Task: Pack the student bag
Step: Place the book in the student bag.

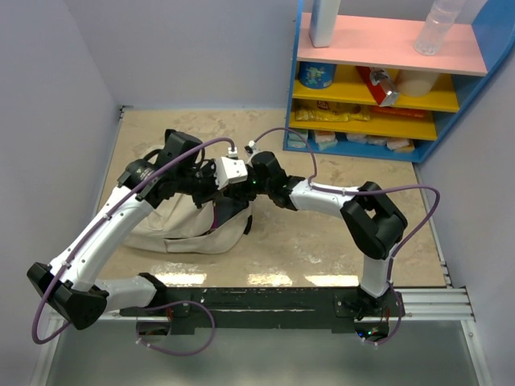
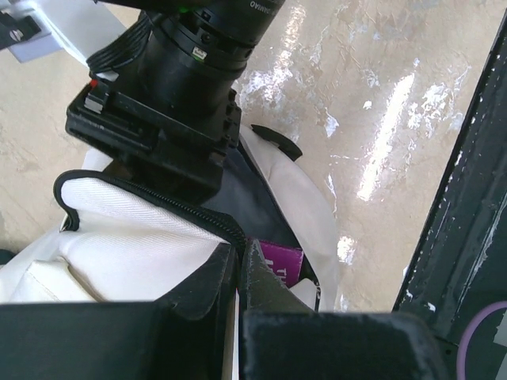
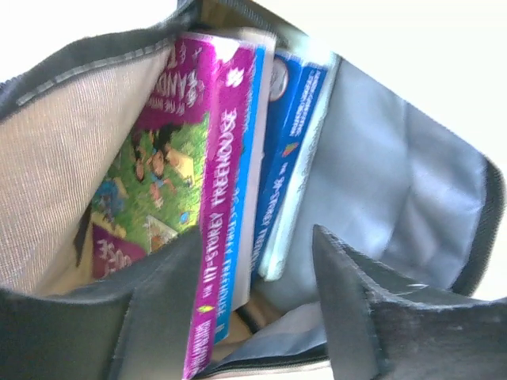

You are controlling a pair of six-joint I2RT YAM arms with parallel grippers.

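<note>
While the top camera gives me only two arms meeting over the student bag (image 1: 187, 233), the wrist cameras fill in the rest. From above, the bag slumps on the desk (image 1: 338, 241), left of centre, with its mouth hidden under both wrists.

Left wrist view now: my left claw (image 2: 240, 252) is pinched tight on the zipper rim (image 2: 150, 199) at the bag's mouth, fabric caught in the nip. The right arm's black wrist (image 2: 158, 87) is sunk into the opening just beyond. A sliver of magenta book (image 2: 283, 265) peeks out beside the fingers.

Right wrist view looks into the bag. My right claw (image 3: 255, 237) is spread wide, books between its fingers, closing on the book edges.

It's tight in there: a woven beige wall (image 3: 63, 158) on one side, grey lining (image 3: 396, 190) on the other. Outside, sandy desk surface shows between the bag and the blue shelf unit (image 1: 386, 80) at the far right corner. The black base rail (image 1: 265, 297) runs along the near edge.

Contents: the magenta book (image 3: 214, 198) stands on edge, and blue books (image 3: 289, 150) sit just beside it, towards the grey lining.
</note>
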